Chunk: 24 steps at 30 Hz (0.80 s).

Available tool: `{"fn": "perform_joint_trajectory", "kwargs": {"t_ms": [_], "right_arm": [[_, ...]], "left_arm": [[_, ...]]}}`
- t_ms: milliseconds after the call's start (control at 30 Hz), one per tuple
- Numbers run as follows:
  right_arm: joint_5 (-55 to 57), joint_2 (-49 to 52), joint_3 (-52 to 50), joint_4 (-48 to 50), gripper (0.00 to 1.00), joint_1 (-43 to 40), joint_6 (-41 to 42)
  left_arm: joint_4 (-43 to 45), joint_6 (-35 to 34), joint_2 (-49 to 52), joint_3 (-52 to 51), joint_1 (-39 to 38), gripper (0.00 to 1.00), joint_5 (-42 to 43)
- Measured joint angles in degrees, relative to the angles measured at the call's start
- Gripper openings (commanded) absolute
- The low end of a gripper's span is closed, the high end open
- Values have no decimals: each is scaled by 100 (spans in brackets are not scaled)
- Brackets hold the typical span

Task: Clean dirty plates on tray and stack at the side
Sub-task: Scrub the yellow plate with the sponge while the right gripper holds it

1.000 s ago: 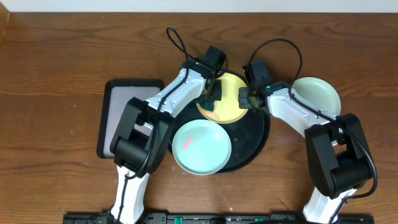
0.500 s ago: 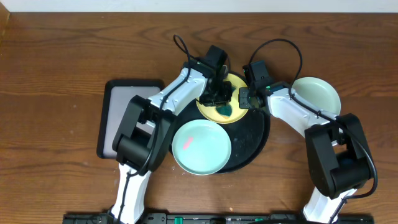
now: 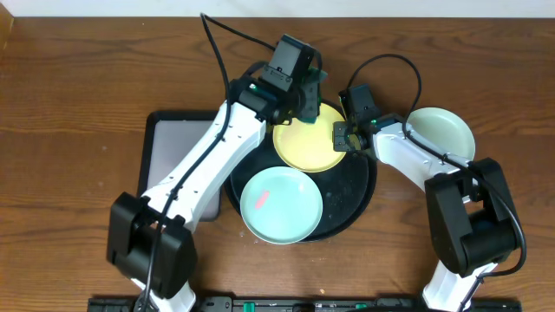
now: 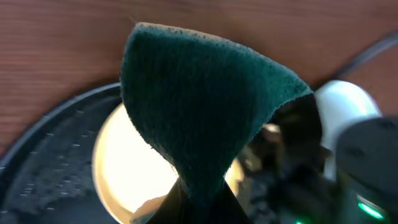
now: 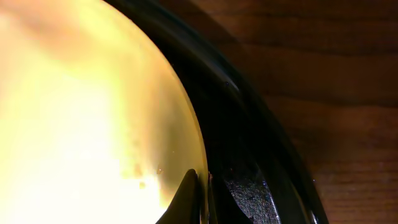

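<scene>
Dark brown wood-grain desk (image 3: pixel 69 69) fills the view (even light, no hard shadows); pale wall strip (image 3: pixel 434 7) along far edge.

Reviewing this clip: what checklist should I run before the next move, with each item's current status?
1. Left gripper shut on the green sponge: ok.
2. Right gripper pinching the yellow plate at its rim: ok.
3. Yellow plate wiped clean: cannot tell, glare in the wrist view.
4. Mint plate on the tray free of dirt: not ok, a pink smear shows.
5. Other mint plate beside the tray, top partly blocked by the right arm for stacking: not ok.
</scene>
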Motion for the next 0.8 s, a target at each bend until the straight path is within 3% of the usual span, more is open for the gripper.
{"fn": "perform_joint_trajectory", "kwargs": {"t_ms": [500, 800], "right_arm": [[0, 0, 0, -2, 3, 0, 0], [0, 0, 0, -2, 3, 0, 0]], "left_arm": [[284, 2, 1432, -114, 0, 7, -951], [332, 2, 1952, -114, 0, 7, -940]]}}
